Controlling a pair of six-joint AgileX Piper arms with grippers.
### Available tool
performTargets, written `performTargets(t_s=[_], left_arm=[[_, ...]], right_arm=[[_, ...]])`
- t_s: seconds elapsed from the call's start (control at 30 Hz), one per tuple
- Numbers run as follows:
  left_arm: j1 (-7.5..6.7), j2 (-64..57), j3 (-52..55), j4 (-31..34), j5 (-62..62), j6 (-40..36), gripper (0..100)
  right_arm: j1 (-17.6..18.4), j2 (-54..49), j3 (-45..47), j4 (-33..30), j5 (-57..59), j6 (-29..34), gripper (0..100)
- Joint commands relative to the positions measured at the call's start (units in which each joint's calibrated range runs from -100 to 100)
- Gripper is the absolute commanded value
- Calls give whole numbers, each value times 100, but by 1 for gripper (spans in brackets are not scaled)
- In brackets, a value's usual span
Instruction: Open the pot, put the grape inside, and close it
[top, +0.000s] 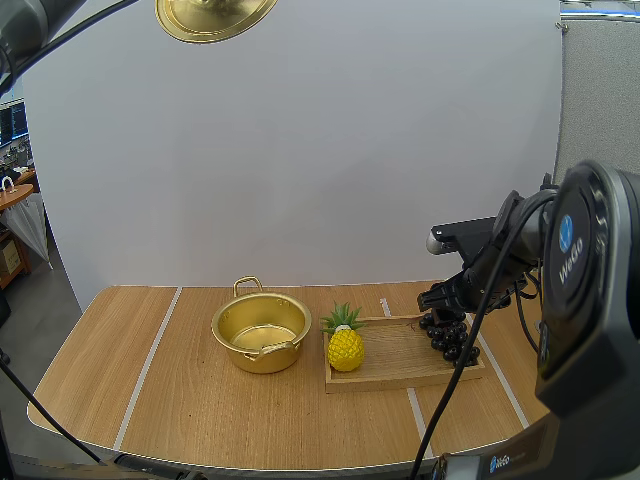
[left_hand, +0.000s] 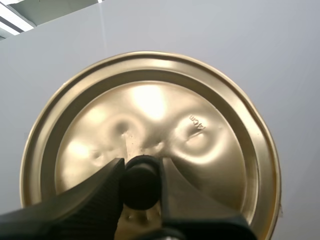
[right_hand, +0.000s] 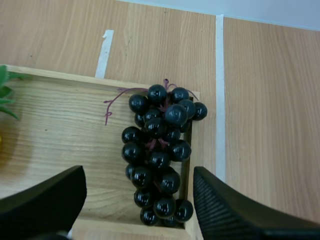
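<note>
left gripper (left_hand: 141, 172) pinches the lid (left_hand: 150, 110) by its knob (left_hand: 141, 189), right gripper (right_hand: 137, 185) spread over grapes (right_hand: 159, 150) hugging the tray (right_hand: 60, 75) rim, might snag.

The high view looks forward and down over the surface (top: 200, 420) from behind and above. The left wrist view faces the lid (left_hand: 150, 100) from very near, just beyond the left claw (left_hand: 141, 172). The right wrist view looks straight down, close above the grapes (right_hand: 159, 160) beneath the right claw (right_hand: 137, 177). Lid and grapes also show in the high view.
</note>
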Motion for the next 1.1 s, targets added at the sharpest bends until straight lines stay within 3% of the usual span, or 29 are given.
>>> performTargets(t_s=[0.0,0.83,1.07], left_arm=[[-6,-44,-42,45,-328,-63,0],[-6,-44,-42,45,-328,-63,0],[-6,-44,-42,45,-328,-63,0]], right_arm=[[-23,158,-51,31,-180,-167,100],[-23,1574,-51,42,-900,-391,100],[-23,1954,-51,292,-1154,-647,100]])
